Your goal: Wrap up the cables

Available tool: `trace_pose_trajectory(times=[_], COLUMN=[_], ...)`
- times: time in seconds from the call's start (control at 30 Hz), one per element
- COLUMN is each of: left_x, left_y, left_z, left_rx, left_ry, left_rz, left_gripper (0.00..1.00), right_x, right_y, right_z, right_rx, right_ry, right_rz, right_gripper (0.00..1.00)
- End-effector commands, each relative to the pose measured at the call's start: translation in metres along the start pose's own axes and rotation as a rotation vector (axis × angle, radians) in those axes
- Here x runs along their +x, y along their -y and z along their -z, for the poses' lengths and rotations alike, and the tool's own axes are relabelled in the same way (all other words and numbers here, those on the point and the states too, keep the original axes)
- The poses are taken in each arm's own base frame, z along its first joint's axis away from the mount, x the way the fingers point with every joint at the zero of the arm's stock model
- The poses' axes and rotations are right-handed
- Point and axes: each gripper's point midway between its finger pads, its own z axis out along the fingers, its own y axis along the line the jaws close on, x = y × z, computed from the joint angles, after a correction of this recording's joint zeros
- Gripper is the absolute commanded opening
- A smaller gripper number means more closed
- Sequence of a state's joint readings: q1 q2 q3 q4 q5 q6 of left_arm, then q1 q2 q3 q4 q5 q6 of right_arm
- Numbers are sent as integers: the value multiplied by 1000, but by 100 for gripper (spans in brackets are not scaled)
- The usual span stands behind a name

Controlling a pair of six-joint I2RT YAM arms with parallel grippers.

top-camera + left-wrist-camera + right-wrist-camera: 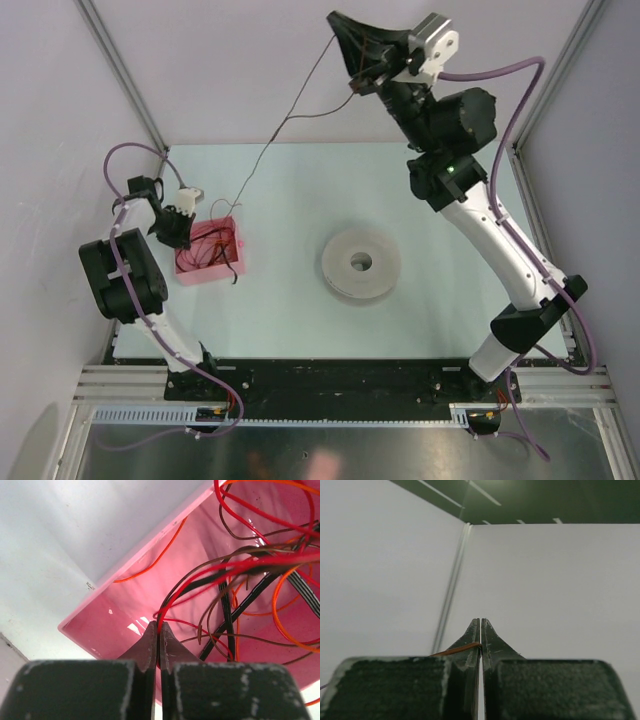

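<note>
Thin cables, red, brown, orange and black [235,580], lie tangled in a pink box [213,268]; the box's wall also shows in the left wrist view [125,605]. My left gripper [178,230] reaches into the box, and its jaws [160,628] are shut on a red cable. My right gripper [345,45] is raised high at the back, shut [481,630] on a thin brown cable [455,650]. That cable [300,95] hangs in a long line from the right gripper down to the box. A pale grey round spool [361,263] lies flat on the table's middle.
White walls with metal corner posts [125,75] enclose the table on three sides. The right arm [495,240] arches over the table's right side. A black rail [330,380] runs along the near edge by the arm bases.
</note>
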State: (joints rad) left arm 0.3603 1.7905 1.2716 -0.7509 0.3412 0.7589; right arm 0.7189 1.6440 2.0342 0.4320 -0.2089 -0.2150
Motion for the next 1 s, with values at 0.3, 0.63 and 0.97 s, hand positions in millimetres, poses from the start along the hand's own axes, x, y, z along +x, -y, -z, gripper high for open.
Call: trace_pose_trajectory(times=[0.3,0.63,0.97], left_x=[-6,-7,-32], left_y=[-22,-23,-19], left_z=[2,2,25], left_rx=[-86,-110,-137], left_ry=[-25,-42,37], left_rz=[10,-2,-8], left_gripper=[0,0,38], right_x=[-110,-160,-172], right_y=[75,119,141], right_z=[17,37,60], right_rx=[168,274,295], right_ry=[201,274,237], right_rz=[186,332,382], right_gripper=[0,0,0])
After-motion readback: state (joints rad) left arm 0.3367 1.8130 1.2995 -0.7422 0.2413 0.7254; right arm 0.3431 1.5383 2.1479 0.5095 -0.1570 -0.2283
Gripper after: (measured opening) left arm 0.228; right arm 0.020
